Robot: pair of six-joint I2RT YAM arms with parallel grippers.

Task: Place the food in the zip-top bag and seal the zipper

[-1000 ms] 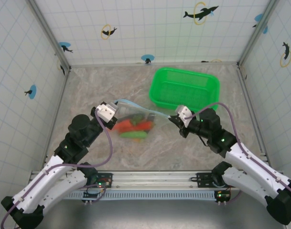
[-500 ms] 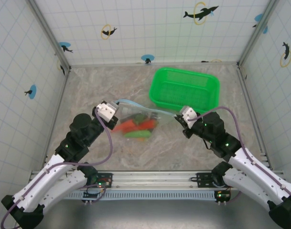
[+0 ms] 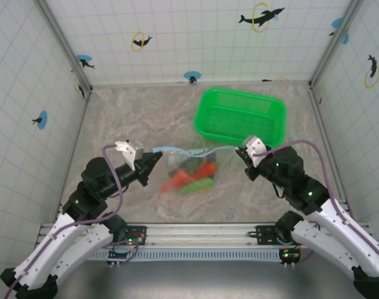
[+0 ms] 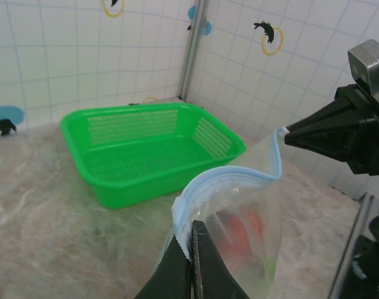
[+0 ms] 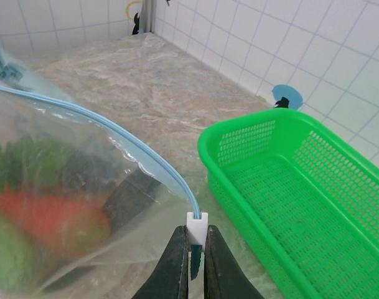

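The zip-top bag [image 3: 192,169], food [image 3: 198,175] inside, has shifted slightly to the right, stretched tight. Left tool [image 3: 159,159] and right tool [image 3: 241,151] each pinch a zipper [image 3: 195,151] end; sealing looks nearly done.

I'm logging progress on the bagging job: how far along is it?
Done: the food sits inside the bag. In hand: the left gripper pinches one end of the zipper, the right gripper is shut on the white slider at the other end, the bag hanging between them. Left: finishing the seal; whether the zipper is closed all along, I cannot tell.
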